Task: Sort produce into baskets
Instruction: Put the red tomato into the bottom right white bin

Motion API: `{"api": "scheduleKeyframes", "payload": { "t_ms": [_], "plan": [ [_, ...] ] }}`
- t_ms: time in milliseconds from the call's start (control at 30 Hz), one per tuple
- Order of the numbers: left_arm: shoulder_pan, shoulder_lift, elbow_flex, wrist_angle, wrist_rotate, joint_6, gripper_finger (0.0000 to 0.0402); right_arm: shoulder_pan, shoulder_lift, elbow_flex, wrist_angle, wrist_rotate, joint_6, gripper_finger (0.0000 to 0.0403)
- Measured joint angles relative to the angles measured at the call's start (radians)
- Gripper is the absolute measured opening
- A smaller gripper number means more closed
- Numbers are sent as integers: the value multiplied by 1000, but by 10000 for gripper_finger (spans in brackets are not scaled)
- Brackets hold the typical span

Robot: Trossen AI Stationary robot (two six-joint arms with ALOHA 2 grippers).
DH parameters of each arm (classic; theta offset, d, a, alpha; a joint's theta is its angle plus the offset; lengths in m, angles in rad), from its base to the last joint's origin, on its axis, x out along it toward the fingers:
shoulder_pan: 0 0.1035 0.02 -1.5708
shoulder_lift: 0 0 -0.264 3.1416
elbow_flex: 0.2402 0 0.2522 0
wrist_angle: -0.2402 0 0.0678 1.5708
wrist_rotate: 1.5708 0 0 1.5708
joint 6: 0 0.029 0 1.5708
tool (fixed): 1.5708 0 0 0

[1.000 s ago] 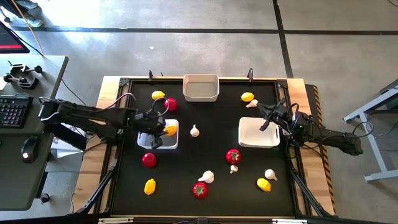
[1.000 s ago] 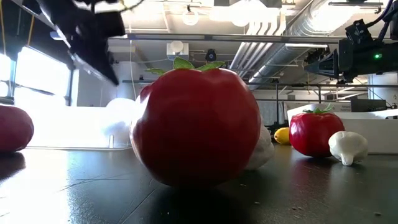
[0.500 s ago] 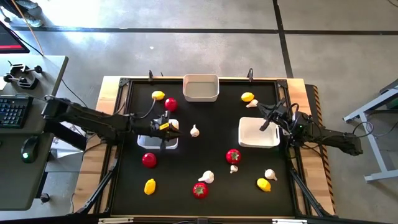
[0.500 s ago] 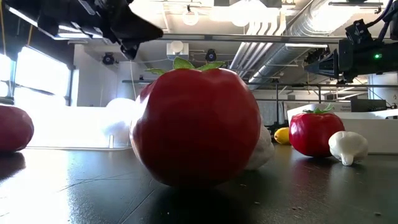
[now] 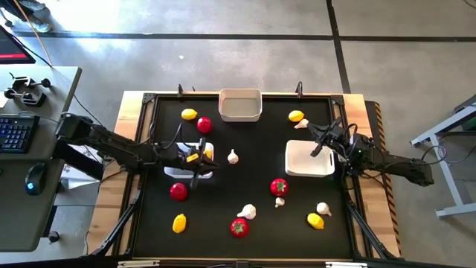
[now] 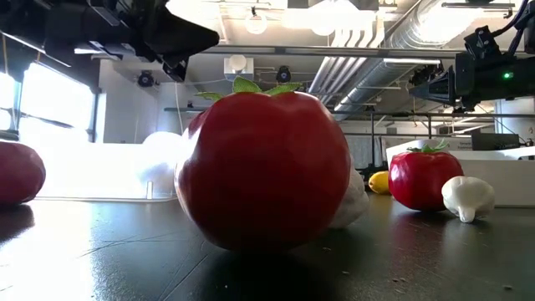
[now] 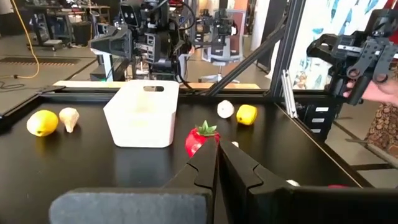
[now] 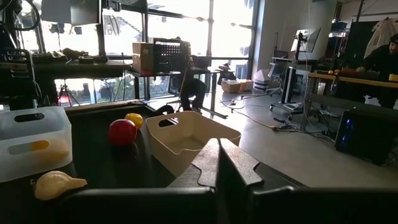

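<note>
White basket (image 5: 184, 170) with a lemon lies under the clenched left gripper (image 5: 199, 165).

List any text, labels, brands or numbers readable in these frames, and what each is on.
None can be read. The baskets and the produce carry no print. The keyboard on the side desk has keys too small to read. The cardboard boxes in the room show no legible label.

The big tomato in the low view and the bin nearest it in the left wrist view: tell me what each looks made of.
Tomato: probably moulded plastic with a smooth, slightly glossy red skin that catches soft highlights; the green top looks like a separate plastic piece.
Bin: apparently white, faintly translucent plastic with a matte finish, rounded corners and a slot handle moulded into its wall.
</note>
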Motion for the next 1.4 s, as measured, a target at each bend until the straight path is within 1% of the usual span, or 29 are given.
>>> {"api": "scheduleKeyframes", "payload": {
  "t_ms": [200,267,300,333,400,433,467,533,633,767,933,1000,1067,1200,1300,1400],
  "plan": [
    [5,1,0,13,-9,23,1,0,0,0,11,-25,42,0],
    [9,1,0,14,-16,23,1,0,0,0,37,-34,108,0],
    [9,1,0,13,-18,23,1,0,0,0,59,-60,146,0],
    [9,1,0,13,-19,24,1,-1,0,0,81,-110,164,0],
    [9,1,0,13,-21,30,1,0,0,0,107,-243,173,0],
    [9,1,0,13,-33,32,1,4,2,0,117,-290,186,1],
    [9,1,0,13,-51,32,1,11,6,0,128,-308,208,2],
    [9,1,0,13,-85,32,1,37,18,0,142,-313,236,10],
    [9,1,0,13,-104,33,1,95,54,0,149,-315,237,35],
    [9,1,0,12,-104,33,1,181,128,0,223,-315,237,78],
    [9,1,0,12,-104,41,0,297,243,1,395,-308,191,116],
    [9,1,0,12,-104,42,0,344,292,24,402,-272,169,125],
    [9,1,0,11,-104,41,0,392,350,68,395,-215,150,132],
    [9,0,0,7,-104,35,0,473,488,193,337,-120,131,151],
    [9,0,0,7,-104,33,0,514,597,309,212,-78,135,179],
    [9,0,0,8,-104,33,0,541,711,427,70,-20,187,214]
  ]
}}
